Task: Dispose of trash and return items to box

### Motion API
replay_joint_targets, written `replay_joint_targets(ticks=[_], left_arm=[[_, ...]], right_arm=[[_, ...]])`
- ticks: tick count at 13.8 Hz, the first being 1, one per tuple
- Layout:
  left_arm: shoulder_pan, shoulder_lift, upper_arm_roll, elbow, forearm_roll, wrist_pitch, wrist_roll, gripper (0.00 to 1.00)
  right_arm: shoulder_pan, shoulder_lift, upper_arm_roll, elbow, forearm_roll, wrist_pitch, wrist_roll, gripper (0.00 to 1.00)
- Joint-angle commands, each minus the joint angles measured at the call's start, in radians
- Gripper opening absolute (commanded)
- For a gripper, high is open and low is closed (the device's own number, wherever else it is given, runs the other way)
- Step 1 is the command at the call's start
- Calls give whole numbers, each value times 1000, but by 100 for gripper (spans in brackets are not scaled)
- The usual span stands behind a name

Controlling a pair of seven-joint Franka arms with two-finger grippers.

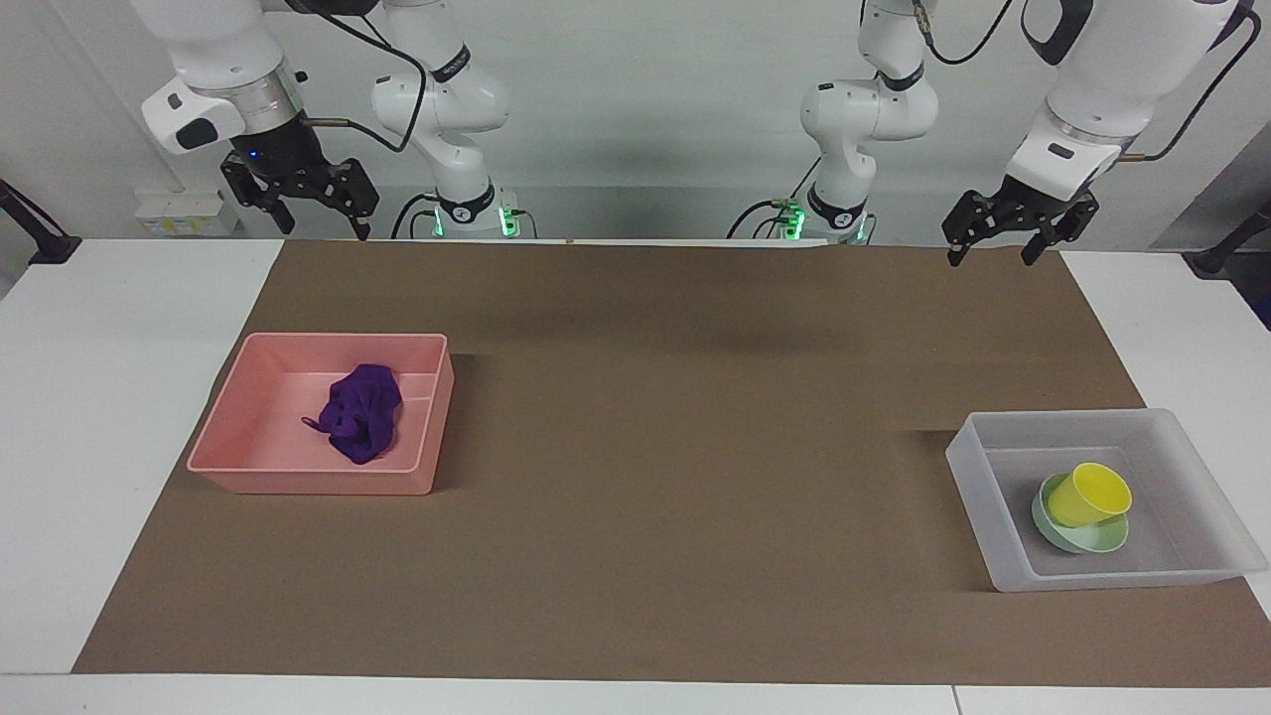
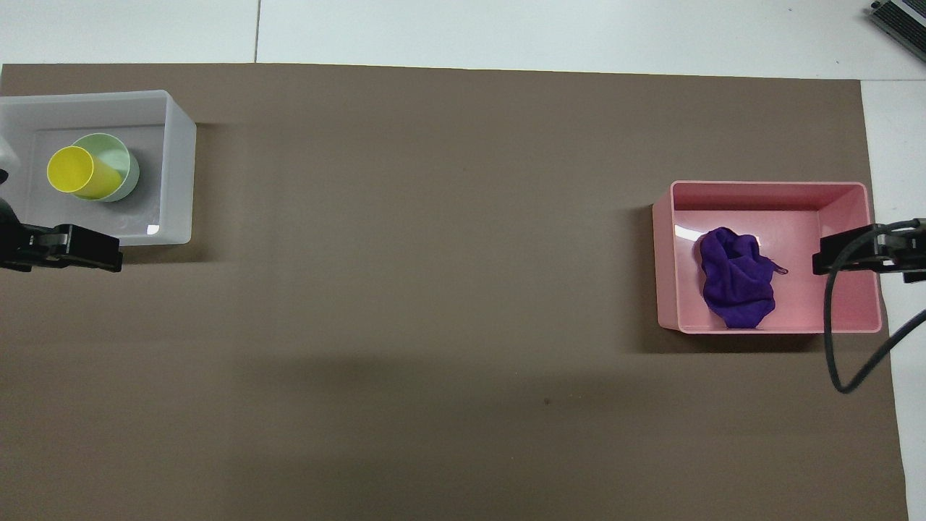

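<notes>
The purple wad (image 1: pixel 361 413) lies in the pink tray (image 1: pixel 298 483) toward the right arm's end; both also show in the overhead view, the wad (image 2: pixel 736 279) and the tray (image 2: pixel 767 188). The yellow cup (image 1: pixel 1089 494) lies tilted in the mint-green bowl (image 1: pixel 1104 539) inside the translucent box (image 1: pixel 978 475) toward the left arm's end. The overhead view shows the cup (image 2: pixel 75 172), bowl (image 2: pixel 124 155) and box (image 2: pixel 181 166) too. My left gripper (image 1: pixel 990 256) is open and empty, raised over the mat's edge by the robots. My right gripper (image 1: pixel 323 228) is open and empty, raised and waiting.
A brown mat (image 1: pixel 695 417) covers most of the white table (image 1: pixel 119 417). The two trays stand at its two ends. A black cable (image 2: pixel 832 347) hangs from the right arm over the pink tray's corner.
</notes>
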Motion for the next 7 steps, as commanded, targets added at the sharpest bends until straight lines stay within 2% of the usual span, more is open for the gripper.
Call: replay_joint_targets(ticks=[1, 7], left_arm=[[-4, 4, 12, 20, 0, -9, 19, 100], [-5, 10, 11, 20, -5, -17, 8, 100]], right_arm=[[-2, -10, -4, -11, 13, -2, -20, 100], [-2, -12, -4, -11, 13, -2, -21, 100]])
